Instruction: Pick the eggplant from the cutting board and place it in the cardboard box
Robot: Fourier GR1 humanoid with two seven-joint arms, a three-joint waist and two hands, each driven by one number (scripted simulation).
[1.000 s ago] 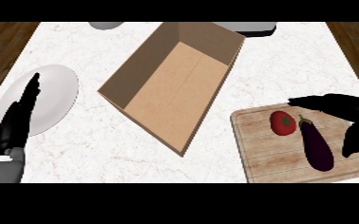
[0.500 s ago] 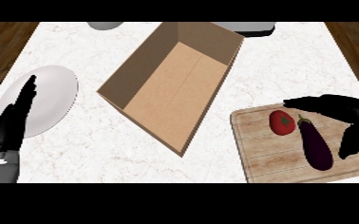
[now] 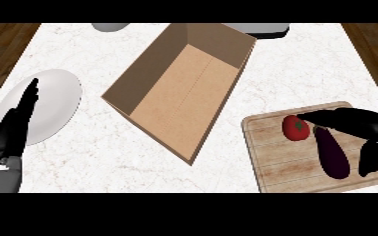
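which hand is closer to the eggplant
Right. The right hand is over the cutting board, its fingers by the eggplant's stem end and its thumb alongside. The left hand rests across the counter at the left edge, by the white plate.

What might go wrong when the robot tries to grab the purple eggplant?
The round red tomato lies right beside the dark purple eggplant on the wooden cutting board, and the black right hand stretches over the tomato's edge, so it might get nudged or grabbed instead. The open brown cardboard box sits at an angle to the left, so the eggplant may catch its near wall going in.
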